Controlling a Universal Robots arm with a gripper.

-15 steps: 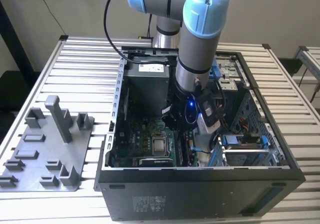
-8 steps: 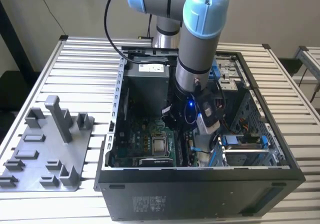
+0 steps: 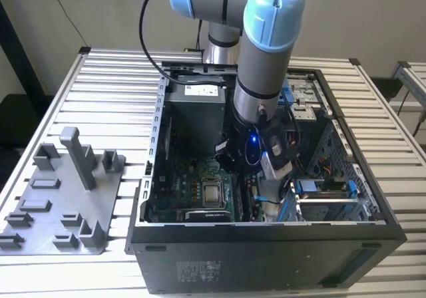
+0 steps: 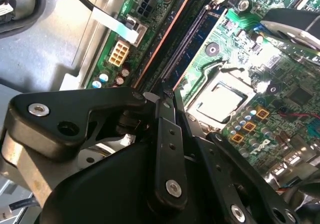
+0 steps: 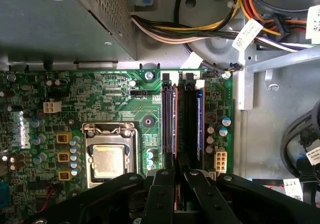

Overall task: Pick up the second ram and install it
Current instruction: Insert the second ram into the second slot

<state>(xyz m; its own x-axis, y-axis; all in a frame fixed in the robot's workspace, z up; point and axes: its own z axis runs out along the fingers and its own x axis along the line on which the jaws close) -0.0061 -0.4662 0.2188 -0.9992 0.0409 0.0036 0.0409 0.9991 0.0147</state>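
In the first wrist view the second ram [image 5: 187, 129] is a dark narrow strip standing on edge in line with a black slot of the green motherboard [image 5: 100, 99]. It runs down between my fingers. My gripper [image 5: 180, 173] is shut on its near end, one black finger on each side. Right beside it, another slot [image 5: 168, 124] carries a strip with a copper-coloured edge. In the second wrist view my gripper [image 4: 169, 91] has its tips pressed close together over the same row of slots [image 4: 180, 39]. The exterior view shows my arm [image 3: 263, 65] reaching down into the open computer case [image 3: 266, 245].
The processor socket [image 5: 109, 161] lies beside the slots. A metal power supply box [image 5: 60, 19] and a bundle of coloured cables [image 5: 225, 24] sit past the slots' far end. A grey plastic tray [image 3: 60, 205] with upright posts rests on the slatted table at the exterior view's left.
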